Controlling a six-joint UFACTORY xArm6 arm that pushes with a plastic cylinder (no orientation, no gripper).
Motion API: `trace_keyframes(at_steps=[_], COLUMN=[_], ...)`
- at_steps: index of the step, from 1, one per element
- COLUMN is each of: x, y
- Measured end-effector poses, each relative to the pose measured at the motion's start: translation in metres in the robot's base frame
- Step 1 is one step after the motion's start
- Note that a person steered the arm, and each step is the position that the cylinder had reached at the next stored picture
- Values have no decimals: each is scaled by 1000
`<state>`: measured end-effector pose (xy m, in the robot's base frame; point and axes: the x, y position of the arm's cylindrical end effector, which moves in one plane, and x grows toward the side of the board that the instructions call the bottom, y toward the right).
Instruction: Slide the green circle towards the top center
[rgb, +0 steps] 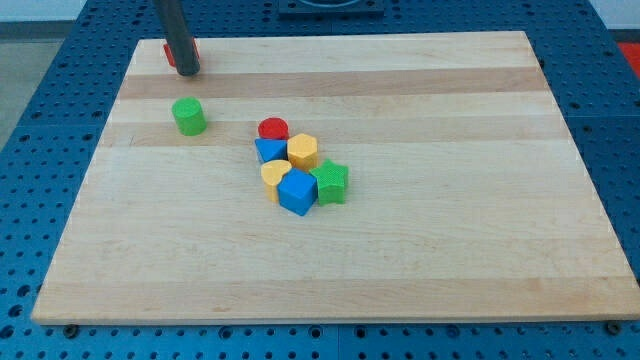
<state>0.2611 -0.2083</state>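
Note:
The green circle (188, 116) stands alone on the wooden board (450, 230), in the upper left part. My tip (187, 70) is near the board's top left, just above the green circle in the view, with a gap between them. A red block (193, 49) shows partly behind the rod, its shape hidden.
A tight cluster sits near the board's middle: a red circle (273, 129), a blue triangle (268, 151), a yellow hexagon (303, 151), a yellow heart (275, 176), a blue cube (297, 191) and a green star (329, 182).

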Motion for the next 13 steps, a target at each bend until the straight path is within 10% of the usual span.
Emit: trace_keyframes(at_steps=[3, 6, 13], x=[-3, 113, 33], y=[-12, -68, 125])
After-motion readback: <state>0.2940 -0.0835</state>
